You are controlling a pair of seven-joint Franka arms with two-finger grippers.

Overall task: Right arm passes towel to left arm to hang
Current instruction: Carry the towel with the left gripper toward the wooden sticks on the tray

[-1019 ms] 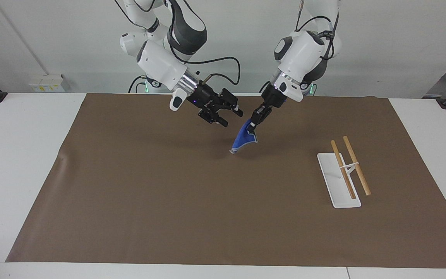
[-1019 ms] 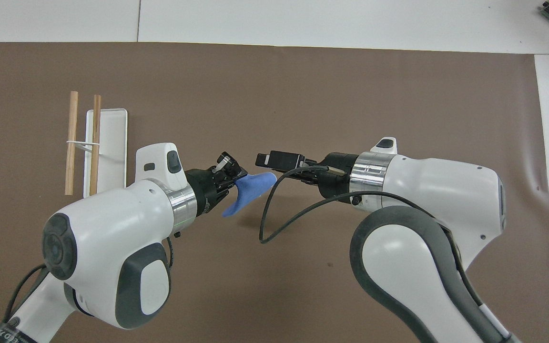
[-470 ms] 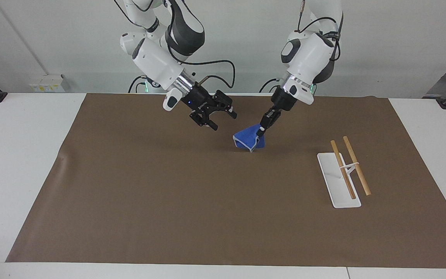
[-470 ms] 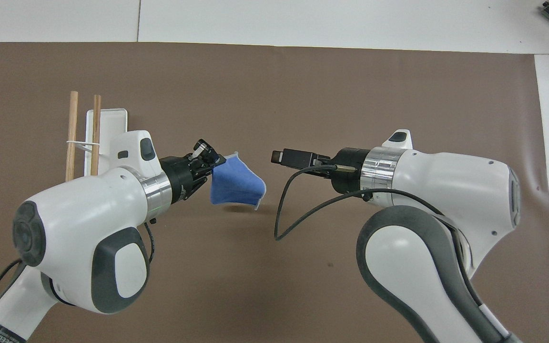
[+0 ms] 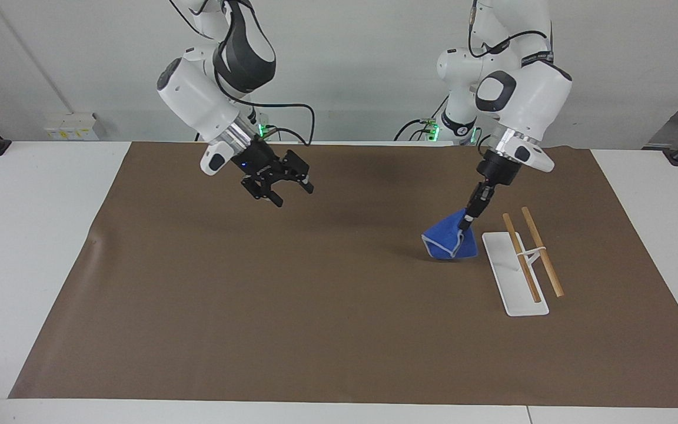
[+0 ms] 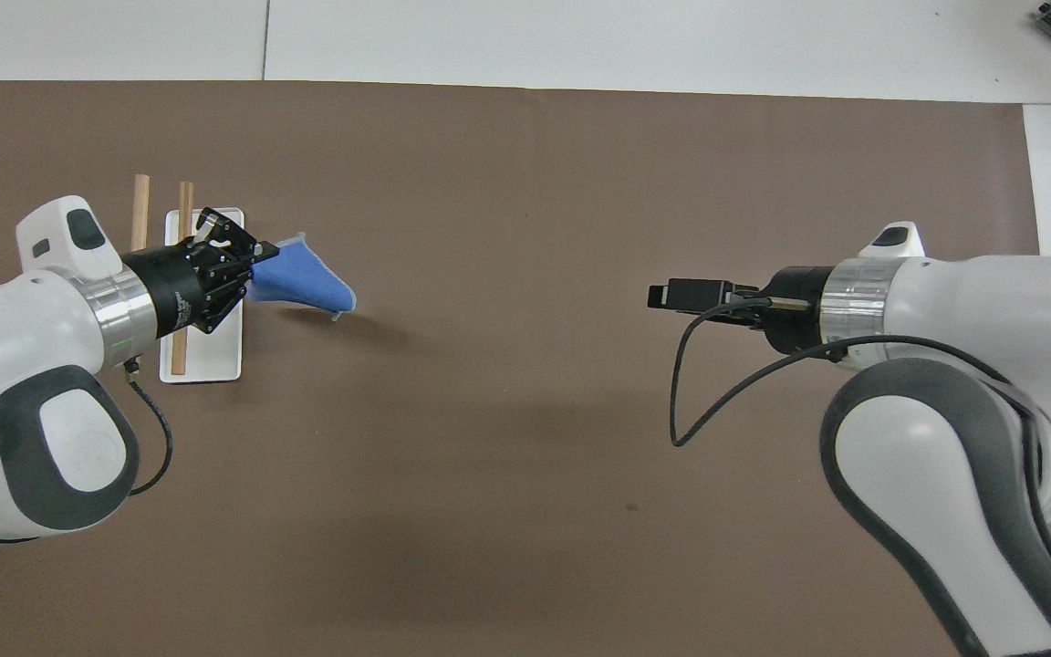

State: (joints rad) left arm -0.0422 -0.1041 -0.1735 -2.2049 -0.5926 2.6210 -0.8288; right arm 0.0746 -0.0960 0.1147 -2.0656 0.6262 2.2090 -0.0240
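The blue towel (image 5: 449,241) hangs bunched from my left gripper (image 5: 467,224), which is shut on its upper corner. It hangs low over the brown mat, beside the rack on the side toward the table's middle. In the overhead view the towel (image 6: 305,282) sticks out from the left gripper (image 6: 254,265) past the edge of the rack's white base (image 6: 213,359), over the mat. The rack has two wooden rods (image 5: 542,252) on a white base (image 5: 501,265). My right gripper (image 5: 289,192) is open and empty, up over the mat toward the right arm's end; it also shows in the overhead view (image 6: 667,295).
A brown mat (image 5: 256,306) covers most of the white table (image 5: 33,235). A black cable loops from the right arm's wrist (image 6: 685,401).
The left gripper has carried the towel from over the mat's middle to beside the rack. The right gripper, open and empty, has drawn back toward its own end.
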